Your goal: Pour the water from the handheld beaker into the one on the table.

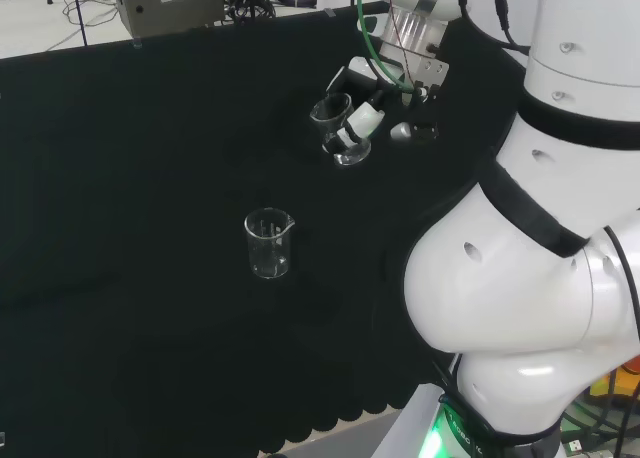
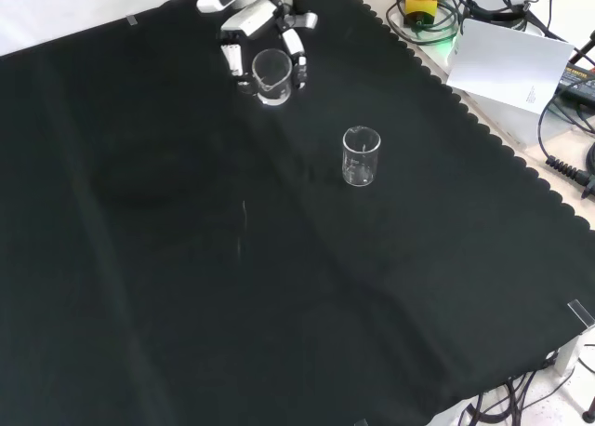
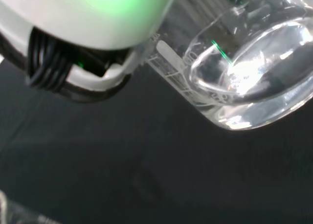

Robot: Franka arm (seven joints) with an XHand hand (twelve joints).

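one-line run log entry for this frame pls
hand: shut on held beaker | held beaker: tilted, apart from table beaker | table beaker: upright on cloth | pour: not started

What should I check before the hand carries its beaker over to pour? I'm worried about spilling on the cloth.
1. Hand curled round the small clear glass beaker: ok.
2. Held beaker kept near upright: not ok, it is tilted.
3. Water inside the held beaker: cannot tell.
4. Second clear glass beaker upright on the black cloth: ok.
5. Held beaker's spout above the standing one: not ok, they are apart.
6. Cloth between them bare: ok.
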